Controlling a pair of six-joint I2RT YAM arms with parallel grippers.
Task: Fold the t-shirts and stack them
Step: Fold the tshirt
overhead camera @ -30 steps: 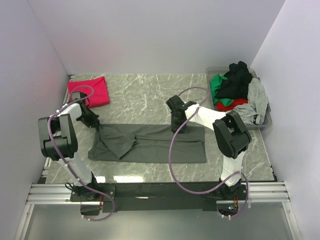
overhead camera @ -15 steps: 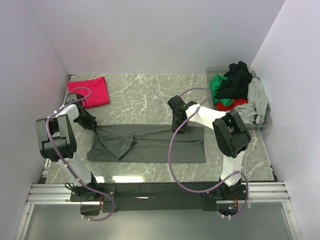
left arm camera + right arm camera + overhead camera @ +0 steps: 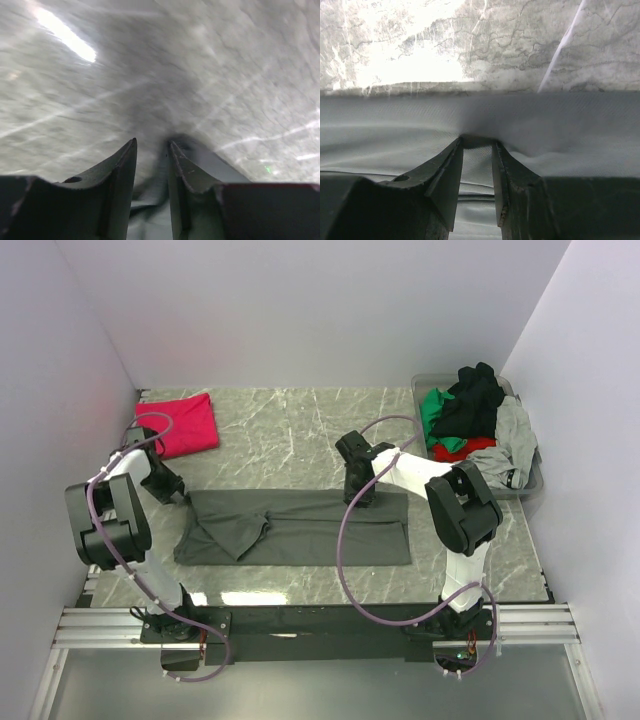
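1. Table (image 3: 290, 430): marble top.
2. Charcoal-grey t-shirt (image 3: 320, 530): centre toward 6 o'clock, spread as a long band, sides turned in. Judged half folded and not stacked.
3. Heap of t-shirts (image 3: 475, 405) in tub (image 3: 425, 385): 2 o'clock, unfolded, all left to do.
4. Magenta-red t-shirt (image 3: 180, 422): 10 o'clock, folded and laid down.
5. Right gripper (image 3: 358, 495): fingers narrow, resting on the charcoal shirt near its 12 o'clock hem.
6. Left gripper (image 3: 172, 490): 9 o'clock, fingers slightly parted over bare marble.

Change: the left gripper has let go of the shirt's corner and drawn toward 9 o'clock. The right is unmoved.
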